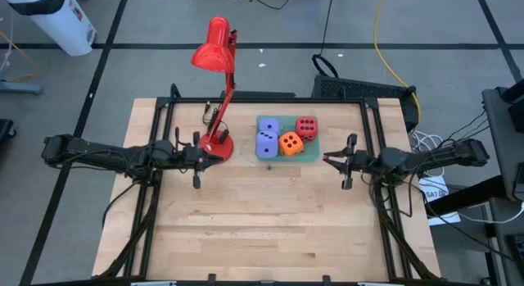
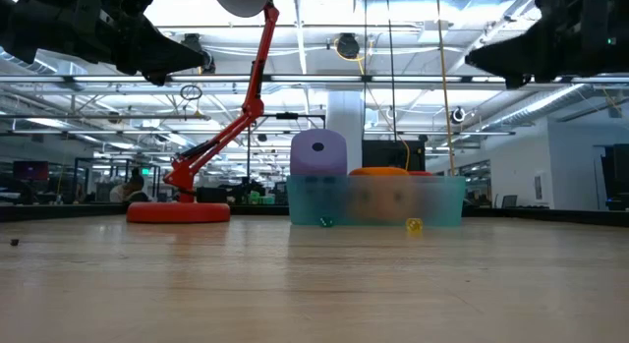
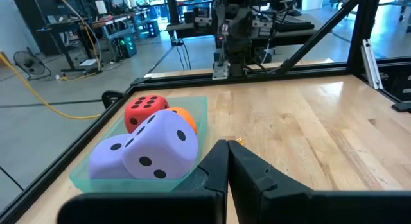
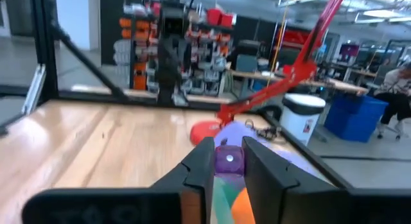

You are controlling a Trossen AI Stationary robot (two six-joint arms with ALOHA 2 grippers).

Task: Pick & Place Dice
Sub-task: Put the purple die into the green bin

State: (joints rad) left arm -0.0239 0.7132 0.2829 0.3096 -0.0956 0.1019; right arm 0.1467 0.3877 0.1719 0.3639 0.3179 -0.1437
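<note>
The four big dice sit together in the green tray [image 1: 315,154] at the far middle of the tabletop [image 1: 262,229]: two lavender-blue dice [image 1: 267,141], one stacked on the other, the orange die [image 1: 291,143] and the red die [image 1: 306,127]. Gathered like that, the placing looks partly done.

Both arms hang clear above the wood, facing each other. The left gripper [image 1: 196,157], pressed together, is near the red desk lamp [image 1: 216,89]; the right gripper [image 1: 347,161], just parted and pinching a tiny purple die, is beside the tray.

The low view shows the stacking and two tiny dice, green [image 2: 326,222] and yellow [image 2: 414,225], before the tray.
</note>
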